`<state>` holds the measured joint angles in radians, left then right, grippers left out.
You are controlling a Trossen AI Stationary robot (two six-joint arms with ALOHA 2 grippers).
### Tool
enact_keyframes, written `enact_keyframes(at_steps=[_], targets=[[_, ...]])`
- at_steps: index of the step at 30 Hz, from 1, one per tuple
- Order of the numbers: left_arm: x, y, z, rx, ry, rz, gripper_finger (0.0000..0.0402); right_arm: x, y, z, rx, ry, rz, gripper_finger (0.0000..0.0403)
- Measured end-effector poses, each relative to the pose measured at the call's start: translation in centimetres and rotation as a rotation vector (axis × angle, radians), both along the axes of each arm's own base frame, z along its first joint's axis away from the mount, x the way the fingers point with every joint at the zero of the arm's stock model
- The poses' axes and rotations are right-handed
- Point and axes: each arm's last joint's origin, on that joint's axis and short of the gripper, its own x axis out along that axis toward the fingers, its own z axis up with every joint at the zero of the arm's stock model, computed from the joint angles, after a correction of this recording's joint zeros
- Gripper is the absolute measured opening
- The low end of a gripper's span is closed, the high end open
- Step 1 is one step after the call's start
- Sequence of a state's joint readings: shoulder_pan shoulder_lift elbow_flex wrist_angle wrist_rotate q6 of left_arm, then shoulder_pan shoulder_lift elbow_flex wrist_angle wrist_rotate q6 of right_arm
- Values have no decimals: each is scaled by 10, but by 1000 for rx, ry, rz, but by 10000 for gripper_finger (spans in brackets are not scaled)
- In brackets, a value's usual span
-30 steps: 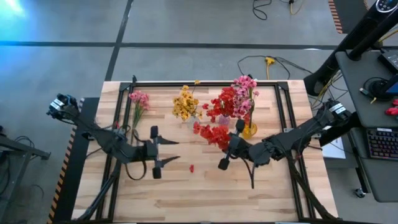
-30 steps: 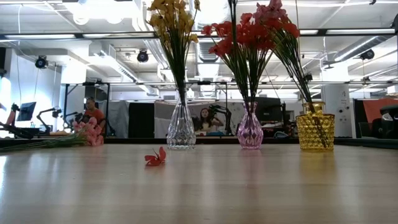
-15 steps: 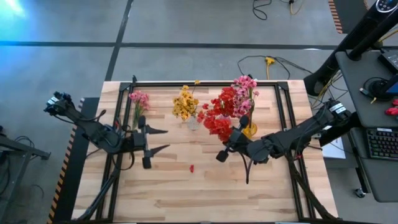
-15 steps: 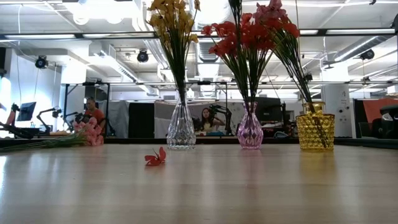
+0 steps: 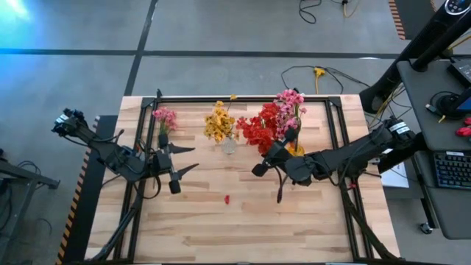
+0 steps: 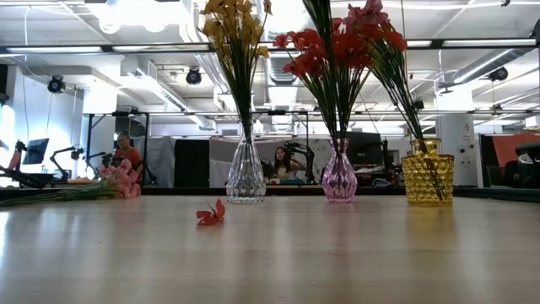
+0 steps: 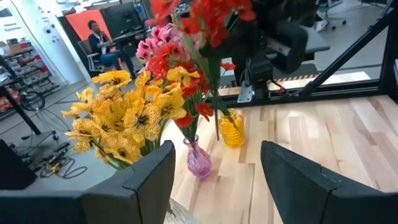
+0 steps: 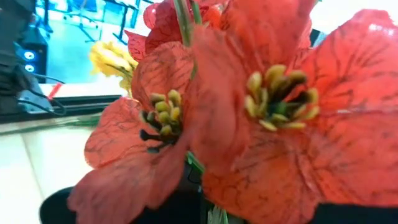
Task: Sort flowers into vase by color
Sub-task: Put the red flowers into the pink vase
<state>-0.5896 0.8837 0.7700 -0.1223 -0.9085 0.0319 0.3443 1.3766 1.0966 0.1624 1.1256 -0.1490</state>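
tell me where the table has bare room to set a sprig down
The near half of the table is bare apart from one loose red blossom. A smaller free patch lies between the left gripper and the right gripper. The far edge is crowded: pink sprig, yellow bunch, red bunch, gold vase.

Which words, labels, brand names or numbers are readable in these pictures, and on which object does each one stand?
None are readable.
Clear glass vase, purple glass vase, amber textured vase: no labels visible.
Light wooden table: no markings visible.
Room behind, in the low view: any signs are too small to read.
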Motion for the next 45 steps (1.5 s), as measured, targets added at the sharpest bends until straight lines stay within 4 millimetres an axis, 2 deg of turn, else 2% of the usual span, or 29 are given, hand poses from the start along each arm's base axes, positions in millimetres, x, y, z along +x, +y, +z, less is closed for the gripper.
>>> enact_keyframes(at_steps=[14,19,28,45], targets=[[-1,0,-1,6,8,2,220,2,-2,7,6,-85,87,13],[-1,0,-1,8,10,2,220,-1,-2,0,3,-112,136,13],[-1,1,-1,11,12,2,220,-24,-10,-20,-20,-166,153,13],[-1,2,0,27,6,51,220,-17,-7,-20,-198,52,187,13]])
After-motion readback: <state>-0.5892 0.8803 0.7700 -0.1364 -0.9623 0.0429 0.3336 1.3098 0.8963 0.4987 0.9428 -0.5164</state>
